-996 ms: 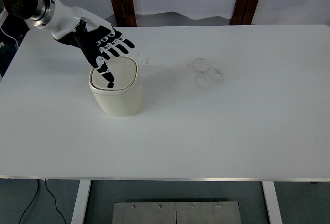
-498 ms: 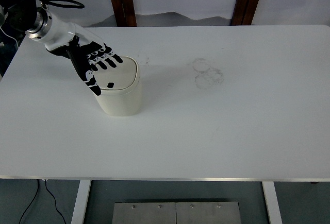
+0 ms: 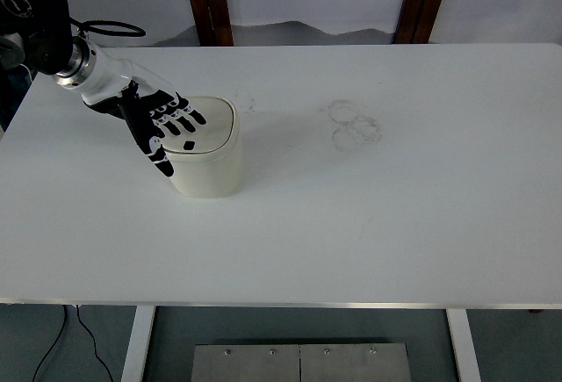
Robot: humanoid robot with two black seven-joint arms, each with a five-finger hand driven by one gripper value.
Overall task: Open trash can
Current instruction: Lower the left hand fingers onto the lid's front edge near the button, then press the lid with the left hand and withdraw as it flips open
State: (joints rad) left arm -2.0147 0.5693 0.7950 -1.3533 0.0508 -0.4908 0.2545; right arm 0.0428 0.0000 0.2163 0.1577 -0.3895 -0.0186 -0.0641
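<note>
A small cream trash can (image 3: 209,158) with a rounded square lid stands on the left part of the white table (image 3: 369,206). A small black mark sits on the lid near its front. My left hand (image 3: 167,127), black-fingered with a white forearm, hovers over the can's left rim. Its fingers are spread and hold nothing; the thumb points down along the can's left side. The lid looks closed and a little tilted. My right arm does not show.
Faint grey ring smudges (image 3: 354,126) mark the table's middle back. Two brown wooden posts (image 3: 207,0) stand behind the far edge. A black cable loops behind my left arm (image 3: 110,26).
My left hand has drawn back to the left and slightly down, from over the lid's middle to the can's left rim. The can has stayed put.
</note>
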